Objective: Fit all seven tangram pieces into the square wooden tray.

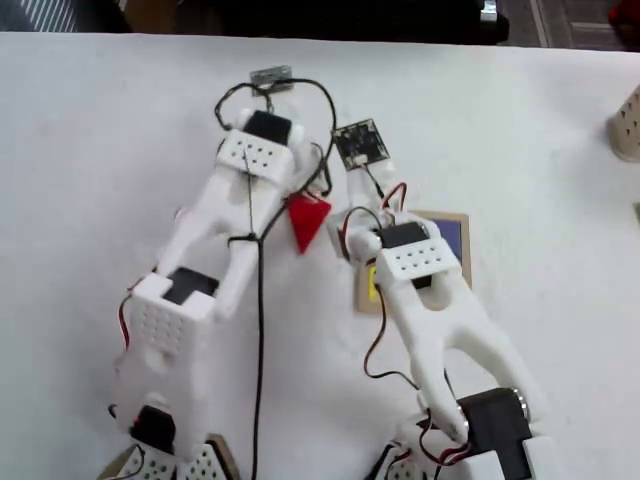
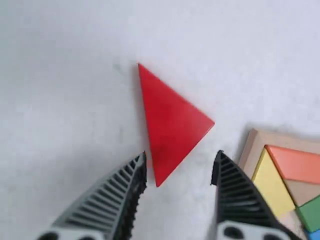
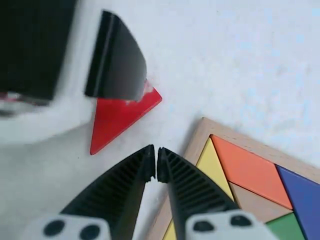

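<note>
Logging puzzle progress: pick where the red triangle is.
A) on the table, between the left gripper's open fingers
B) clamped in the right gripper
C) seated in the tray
A: the red triangle lies flat on the table outside the wooden tray, the open left gripper straddling its tip.

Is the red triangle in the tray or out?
Out. The red triangle lies on the table beside the wooden tray, apart from it.

High view steeply down over table (image 1: 520,130), wrist views close above it, sharing red triangle (image 2: 170,122) and tray (image 2: 249,147) corner.
</note>
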`<control>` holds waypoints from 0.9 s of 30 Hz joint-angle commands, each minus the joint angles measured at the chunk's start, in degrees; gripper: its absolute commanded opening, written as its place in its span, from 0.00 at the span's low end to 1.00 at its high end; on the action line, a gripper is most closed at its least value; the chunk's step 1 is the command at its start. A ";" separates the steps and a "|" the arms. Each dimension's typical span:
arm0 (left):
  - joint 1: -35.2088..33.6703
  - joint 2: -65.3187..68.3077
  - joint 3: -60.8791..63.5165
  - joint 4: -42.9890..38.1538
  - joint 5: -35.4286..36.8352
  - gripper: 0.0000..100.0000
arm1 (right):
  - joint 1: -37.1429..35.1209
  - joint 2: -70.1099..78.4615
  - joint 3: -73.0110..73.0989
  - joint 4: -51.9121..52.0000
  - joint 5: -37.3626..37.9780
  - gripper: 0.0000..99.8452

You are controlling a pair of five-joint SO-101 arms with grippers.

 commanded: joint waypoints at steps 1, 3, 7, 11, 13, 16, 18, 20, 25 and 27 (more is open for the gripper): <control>-0.48 -1.10 -6.24 9.05 -1.05 0.22 | -0.04 -2.77 -0.70 0.48 0.70 0.02; -0.92 -1.27 -6.42 9.76 -1.05 0.22 | 0.13 -2.77 -0.70 0.48 0.79 0.02; -2.51 -0.84 -6.07 8.00 -1.05 0.22 | 0.57 -3.21 -0.62 0.48 0.79 0.02; -5.32 -0.66 -3.25 1.93 -0.70 0.22 | 0.40 -3.30 -0.79 2.51 0.70 0.02; -5.67 -0.66 -0.62 -1.05 -0.70 0.22 | 0.40 -3.30 -0.79 2.42 0.26 0.02; -5.85 -1.36 4.48 -3.60 -1.14 0.22 | 0.40 -2.68 -0.79 -0.40 -0.35 0.02; -7.69 -1.36 5.71 -3.43 -1.23 0.22 | 0.84 -1.98 -0.53 -3.38 -3.60 0.02; -10.42 -1.36 5.89 -3.34 -2.99 0.22 | 1.36 -0.13 -0.79 -4.97 -7.21 0.02; -14.73 -1.36 5.80 -3.25 -5.80 0.14 | 1.80 6.64 -5.98 -4.79 -12.04 0.02; -14.73 -1.36 5.89 -3.25 -10.81 0.06 | 1.71 9.80 -8.53 -5.23 -12.31 0.02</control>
